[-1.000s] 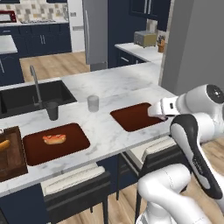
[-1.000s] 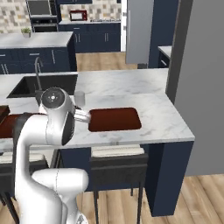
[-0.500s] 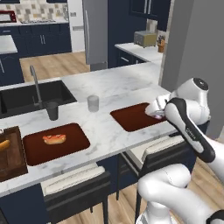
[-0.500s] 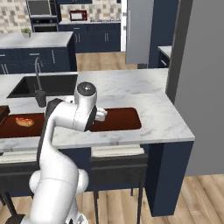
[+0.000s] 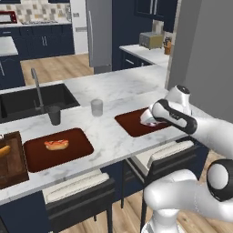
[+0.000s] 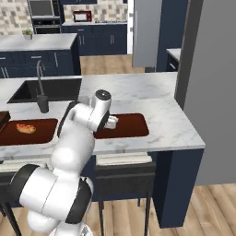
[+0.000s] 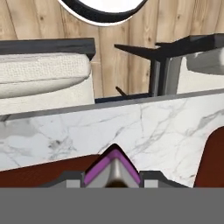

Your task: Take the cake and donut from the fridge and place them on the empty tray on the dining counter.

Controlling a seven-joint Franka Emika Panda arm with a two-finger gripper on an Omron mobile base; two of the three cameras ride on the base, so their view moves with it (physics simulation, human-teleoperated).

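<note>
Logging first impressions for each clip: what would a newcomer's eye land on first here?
The white arm bent low over the empty tray on the dining counter, with the purple cake between its fingers. Next, the matching tray with the hot dog further left along the counter, and the black sink behind it.

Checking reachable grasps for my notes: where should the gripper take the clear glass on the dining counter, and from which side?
Around the middle of the wall of the glass, coming in from the stool side with the fingers level. It is round and stands upright, apart from the dark cup and the empty tray, so probably nothing blocks either finger.
</note>
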